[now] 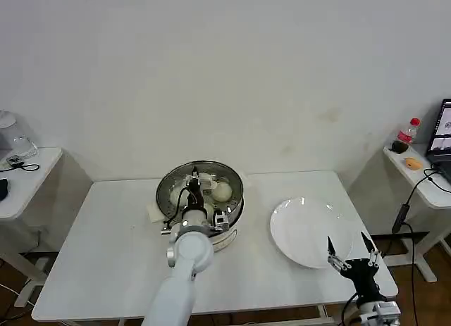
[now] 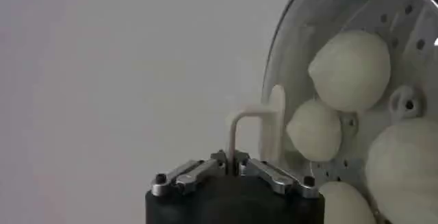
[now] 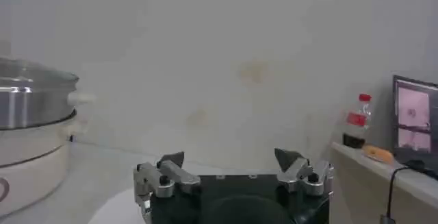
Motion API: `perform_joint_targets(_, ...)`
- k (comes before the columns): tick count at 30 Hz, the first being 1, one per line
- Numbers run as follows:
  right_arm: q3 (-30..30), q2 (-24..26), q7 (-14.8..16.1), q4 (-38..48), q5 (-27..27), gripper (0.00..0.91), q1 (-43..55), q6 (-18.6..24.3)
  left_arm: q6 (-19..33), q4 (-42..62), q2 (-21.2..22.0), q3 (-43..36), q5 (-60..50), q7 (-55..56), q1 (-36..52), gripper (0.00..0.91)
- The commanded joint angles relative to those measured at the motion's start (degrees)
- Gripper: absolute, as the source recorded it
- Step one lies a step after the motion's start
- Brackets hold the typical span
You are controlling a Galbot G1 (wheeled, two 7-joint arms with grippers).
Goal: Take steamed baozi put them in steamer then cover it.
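Observation:
The steamer (image 1: 163,190) stands at the table's middle on its white pot base (image 3: 27,167). The glass cover (image 1: 231,177) lies over it, and my left gripper (image 1: 194,179) is shut on the cover's whitish bar handle (image 2: 250,118) from above. Through the glass I see steamed baozi (image 2: 350,70) inside the basket, several in the head view (image 1: 223,191). My right gripper (image 1: 350,253) hangs open and empty near the table's front right corner, at the near edge of the white plate (image 1: 310,231); in its own view the fingers of the right gripper (image 3: 233,158) are spread wide.
The white plate sits right of the steamer with nothing on it. A side table at the right holds a red-capped bottle (image 1: 406,131) and a laptop (image 1: 442,132). Another side table (image 1: 25,178) with cables stands at the left.

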State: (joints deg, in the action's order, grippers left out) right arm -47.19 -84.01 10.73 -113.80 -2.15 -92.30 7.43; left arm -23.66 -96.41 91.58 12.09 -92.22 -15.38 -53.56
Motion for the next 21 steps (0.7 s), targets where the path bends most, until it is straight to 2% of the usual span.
perform_joint_targets(1,0.2,-0.1,0.0,0.0,0.2,0.907,0.0,0.1,0.1,-4.0,-0.7,-0.5,2.2,0.1,-1.4,0.907)
perform_joint_targets(10,0.2,-0.3,0.0,0.1,0.9,0.907,-0.2,0.2,0.1,-14.7,-6.0,-1.9,8.8,-0.4,-6.1,0.907)
perform_joint_targets(19,0.1,0.8,0.1,0.7,0.2,0.907,-0.5,0.6,3.9,-29.1,-11.7,-1.8,18.5,2.0,-17.2,0.907)
perform_joint_targets(21,0.1,1.2,0.2,0.7,-0.2,0.907,-0.7,0.6,5.1,-31.9,-12.6,-0.3,25.5,4.7,-21.0,0.907)
